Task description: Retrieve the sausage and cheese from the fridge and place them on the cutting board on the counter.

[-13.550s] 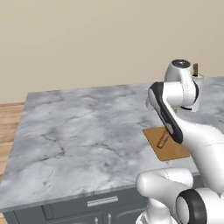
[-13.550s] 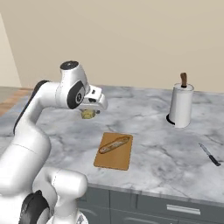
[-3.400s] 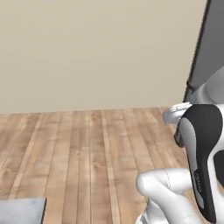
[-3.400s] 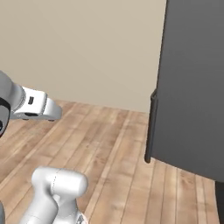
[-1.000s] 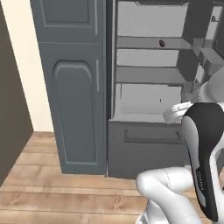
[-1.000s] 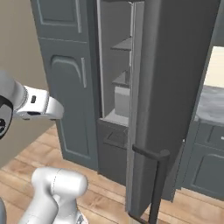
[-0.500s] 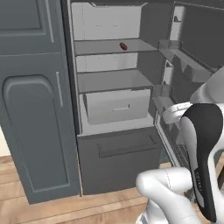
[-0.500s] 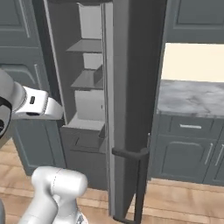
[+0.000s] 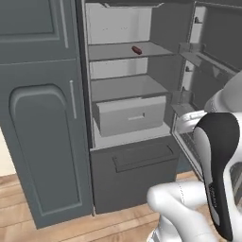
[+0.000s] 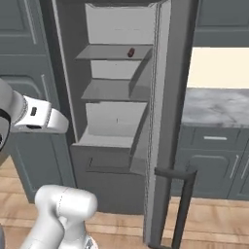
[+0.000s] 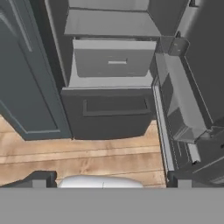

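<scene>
Facing the open fridge [image 9: 127,160], the robot is judged to be at the approach step of fetching the sausage [image 9: 136,49], a small reddish-brown piece that lies alone on an upper shelf [image 9: 118,51], also seen in the right base view [image 10: 130,52]. The cheese cannot be made out on any shelf from these angles. Below that shelf are a second shelf, a pale drawer [image 9: 132,115] and a dark bottom drawer [image 9: 134,175]; the fridge door [image 10: 170,121] stands swung wide to the right, its black handle [image 10: 182,206] near the camera, with the counter [image 10: 214,107] beyond it. The arm is folded close to the base, its forearm held out low and level, and the hand camera looks down at the lower drawers and the wooden floor [image 11: 78,151]. The fingers [image 11: 39,180] are spread as wide as they go and hold nothing. The next move would likely call for driving the base closer to the fridge with the arm kept folded, keeping clear of the door's bins [image 9: 194,49] on the right.
</scene>
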Robot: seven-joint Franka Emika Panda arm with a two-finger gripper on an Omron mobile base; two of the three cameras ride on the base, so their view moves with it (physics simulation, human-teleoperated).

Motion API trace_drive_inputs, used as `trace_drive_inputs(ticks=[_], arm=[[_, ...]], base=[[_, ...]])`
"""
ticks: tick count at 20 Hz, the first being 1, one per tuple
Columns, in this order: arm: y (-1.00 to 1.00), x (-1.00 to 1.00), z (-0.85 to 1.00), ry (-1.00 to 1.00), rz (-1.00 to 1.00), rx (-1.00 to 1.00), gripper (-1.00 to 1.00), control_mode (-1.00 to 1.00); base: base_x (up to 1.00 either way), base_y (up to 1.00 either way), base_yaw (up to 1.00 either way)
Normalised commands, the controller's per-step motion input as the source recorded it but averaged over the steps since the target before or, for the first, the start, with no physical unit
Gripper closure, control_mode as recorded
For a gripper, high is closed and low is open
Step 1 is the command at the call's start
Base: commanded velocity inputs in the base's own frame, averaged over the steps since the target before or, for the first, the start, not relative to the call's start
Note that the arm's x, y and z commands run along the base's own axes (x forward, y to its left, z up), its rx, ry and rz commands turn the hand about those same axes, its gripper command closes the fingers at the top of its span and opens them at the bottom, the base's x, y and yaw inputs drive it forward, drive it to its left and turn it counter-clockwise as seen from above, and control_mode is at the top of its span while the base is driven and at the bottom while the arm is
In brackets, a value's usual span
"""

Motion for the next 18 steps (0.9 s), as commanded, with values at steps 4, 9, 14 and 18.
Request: trace_drive_inputs(ticks=[4,9,14,18], arm=[[0.00,0.00,0.00,0.00,0.00,0.00,-1.00,1.00],[0.00,0.00,0.00,0.00,0.00,0.00,-1.00,1.00],[0.00,0.00,0.00,0.00,0.00,0.00,-1.00,1.00],[0.00,0.00,0.00,0.00,0.00,0.00,-1.00,1.00]], base=[[0.97,0.00,-0.16],[0.88,0.20,-0.10],[0.84,0.08,-0.13],[0.79,0.07,-0.15]])
